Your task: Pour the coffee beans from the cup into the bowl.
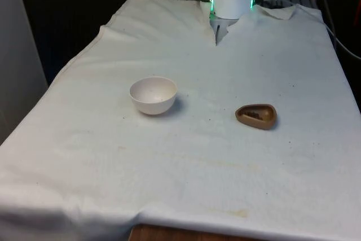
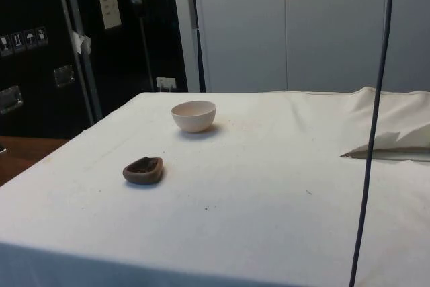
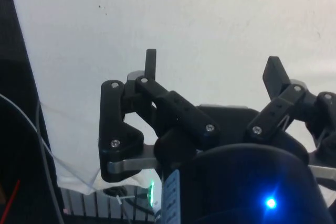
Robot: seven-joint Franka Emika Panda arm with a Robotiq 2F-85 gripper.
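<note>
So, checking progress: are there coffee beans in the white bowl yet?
No, the bowl looks empty; the beans sit in the brown cup.

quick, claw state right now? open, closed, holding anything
Claw: open, holding nothing, above the white cloth.

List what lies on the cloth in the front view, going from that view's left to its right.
White bowl → brown cup holding the coffee beans. Both stand apart on the white cloth, the bowl slightly farther back than the cup.
</note>
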